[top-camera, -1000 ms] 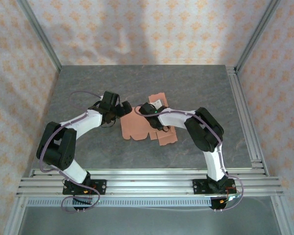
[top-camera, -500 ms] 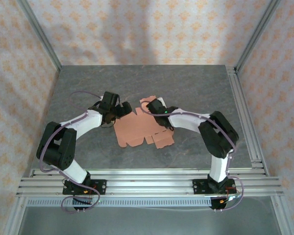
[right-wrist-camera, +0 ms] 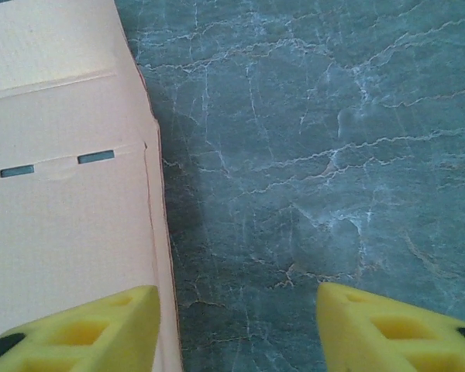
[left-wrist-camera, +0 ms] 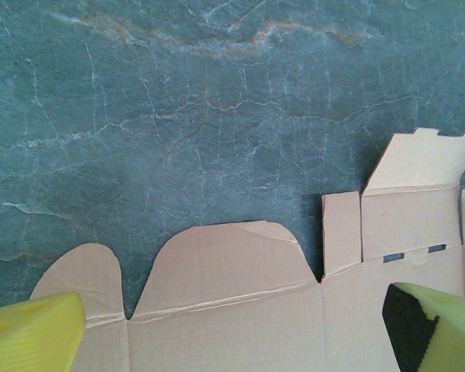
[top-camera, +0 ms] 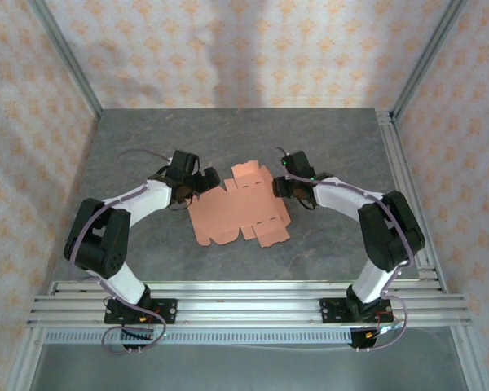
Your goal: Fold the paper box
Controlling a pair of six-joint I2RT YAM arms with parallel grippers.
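From overhead I see the paper box (top-camera: 240, 210) lying as a flat, unfolded salmon-orange sheet near the middle of the grey stone-patterned table (top-camera: 147, 147), with both arms reaching in from 6 o'clock. The left gripper (top-camera: 209, 181) sits at the sheet's 10 o'clock corner, its jaws spread wide. On its wrist camera, the yellow fingers (left-wrist-camera: 31, 333) stand over the card at either side, with two rounded flaps (left-wrist-camera: 217, 260) pointing to 12 o'clock between them, and nothing is pinched. A tab (left-wrist-camera: 418, 159) at 2 o'clock in that view throws a dark shadow and looks raised off the surface. The right gripper (top-camera: 279, 186) hovers at the sheet's 2 o'clock edge, jaws apart and empty. On its wrist camera, one fingertip (right-wrist-camera: 101, 325) is over the card's edge and the other is over bare table at 5 o'clock. Two small slots (right-wrist-camera: 58, 163) show in the card at 9 o'clock there.
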